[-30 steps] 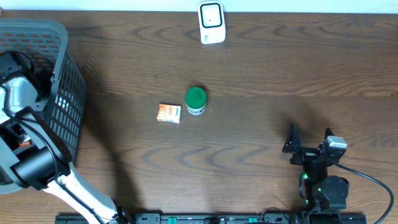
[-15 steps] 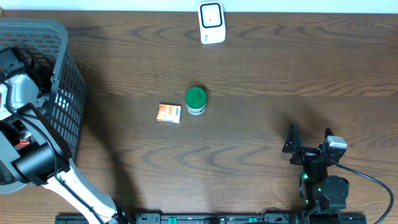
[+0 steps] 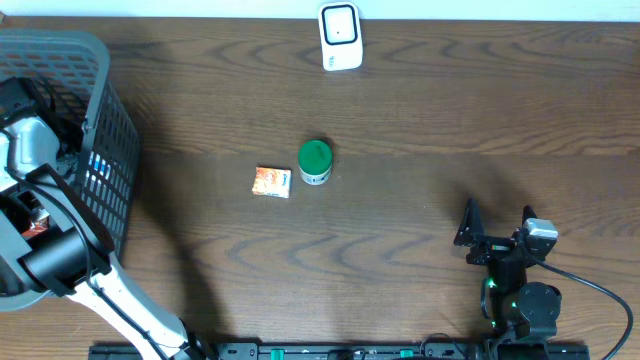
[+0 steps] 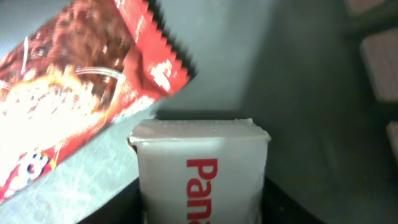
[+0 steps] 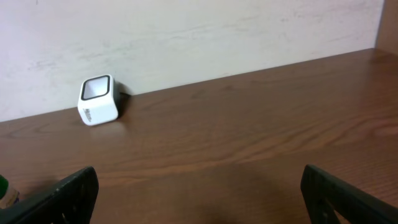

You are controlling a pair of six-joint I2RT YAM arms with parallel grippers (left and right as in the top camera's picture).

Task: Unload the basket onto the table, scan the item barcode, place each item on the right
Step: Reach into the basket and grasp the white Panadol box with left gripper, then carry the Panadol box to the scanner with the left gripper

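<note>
Hanging inside the gray mesh basket [image 3: 105, 170], the left gripper [image 4: 202, 211] brackets a white box [image 4: 199, 158] with red lettering, one dark finger at each side; whether those fingers merely flank the box or already pinch it cannot be told. The box stands on the basket floor, just beside a red snack packet [image 4: 74, 93]. The right gripper [image 5: 198, 180] rests well to the right of the basket, fingers spread wide with nothing between them. The white barcode scanner [image 3: 340, 37] sits well to the right of the basket, level with its far rim. Progress assessment: early stage; the box is not yet out of the basket. Remaining, by judgement: secure the box, lift it clear of the basket, present its barcode to the scanner.
</note>
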